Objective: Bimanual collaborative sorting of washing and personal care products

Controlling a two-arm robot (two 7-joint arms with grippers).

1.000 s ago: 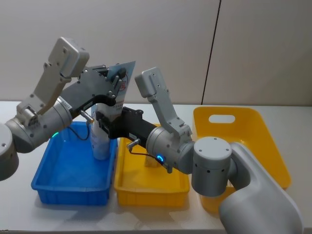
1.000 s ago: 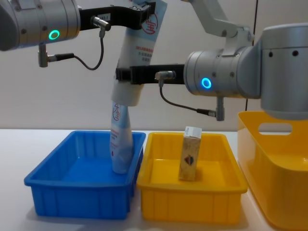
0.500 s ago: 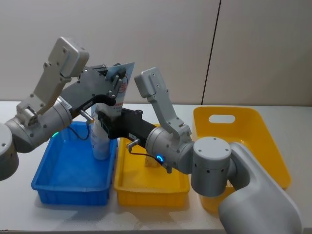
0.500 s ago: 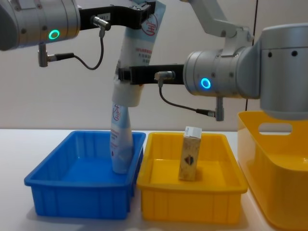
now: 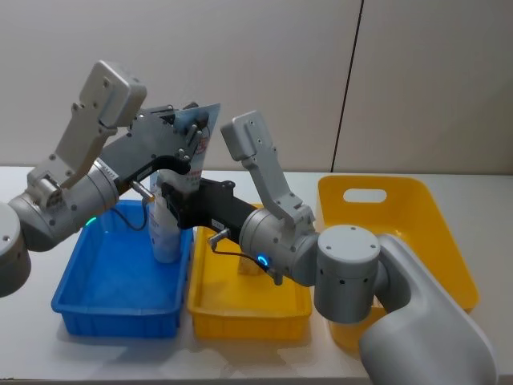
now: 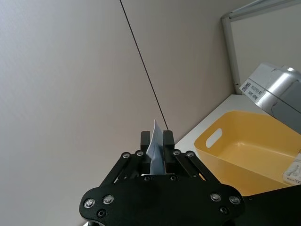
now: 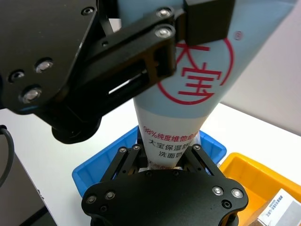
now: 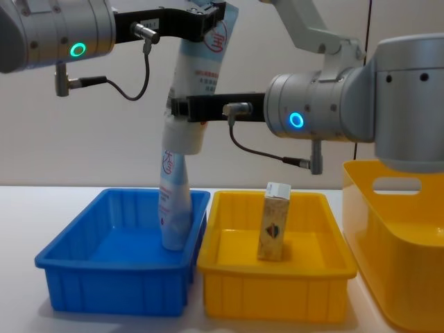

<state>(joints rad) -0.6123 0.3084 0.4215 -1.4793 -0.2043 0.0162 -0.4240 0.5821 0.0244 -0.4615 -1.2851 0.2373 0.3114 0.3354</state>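
Note:
A pale-blue-and-white tube [image 8: 201,62] with a red round logo hangs tilted, cap down, high above the blue bin [image 8: 111,284]. My left gripper [image 8: 211,15] is shut on its flat crimped top end [image 6: 155,141]. Lower down, just above the white cap, my right gripper [image 8: 182,107] is shut on the same tube [image 7: 188,94]. A second tube [image 8: 173,201] of the same kind stands upright in the blue bin against its right wall. The beige speckled carton [image 8: 272,222] stands upright in the small yellow bin [image 8: 270,291].
A large yellow bin with a handle slot [image 8: 402,229] sits at the right on the white table. The blue bin's left half is bare. My right forearm crosses above the small yellow bin [image 5: 248,317] in the head view.
The held tube and both grippers have barely moved. My right gripper has closed further, and the bins' contents have not moved.

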